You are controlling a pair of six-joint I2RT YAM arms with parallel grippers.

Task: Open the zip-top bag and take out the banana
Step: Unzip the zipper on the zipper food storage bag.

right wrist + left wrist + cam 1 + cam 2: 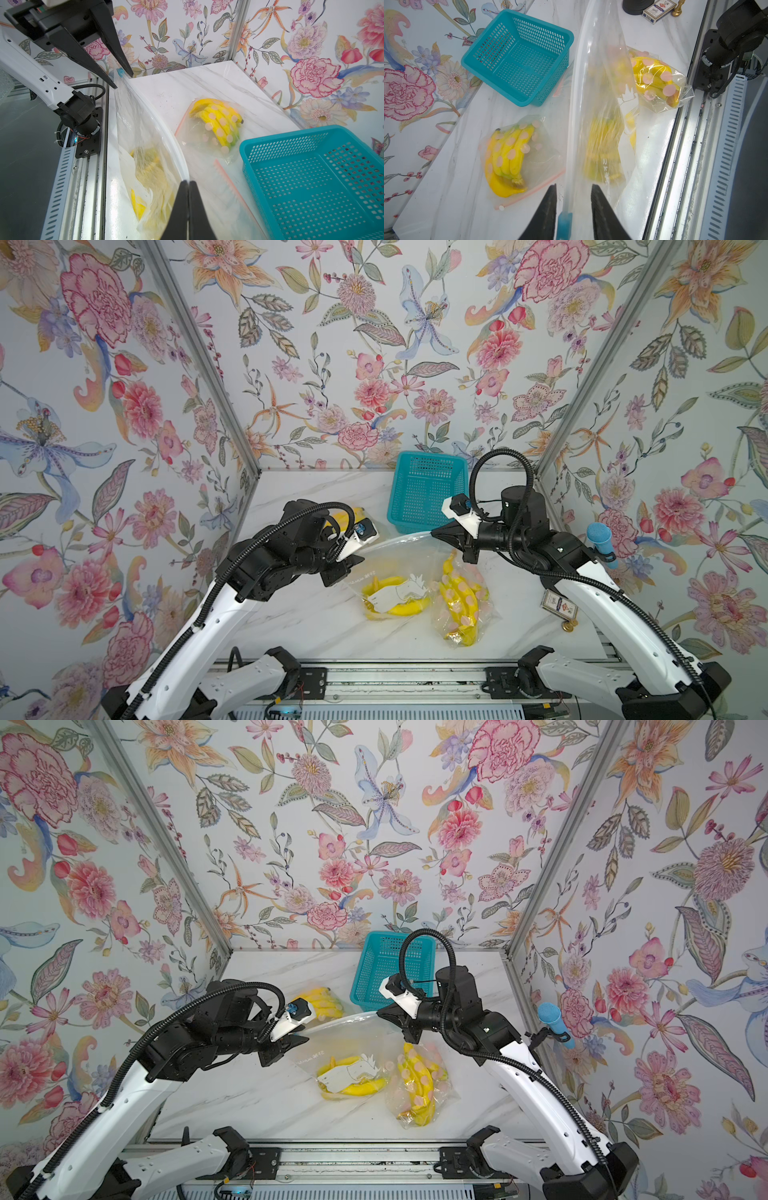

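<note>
**Left:** my left claw point(573, 185) stands part open, its jaws on either side of the blue slider point(564, 222) at the end of the seal, not yet pinching it.

**Centre:** the zip-top bag point(407, 560) hangs stretched between my two claws, seal uppermost. The banana point(399, 608) lies in its lower part, resting on the worktop point(316, 622), just beside a second, dotted bag point(461, 601).

**Right:** my right claw point(188, 182) is fully closed on the far corner of the seal.

To do this step well, I judge that I should close squarely on the slider, then draw it along the seal towards the right claw, which anchors the rim taut. A slack rim would likely let the slider jam or slip.
</note>
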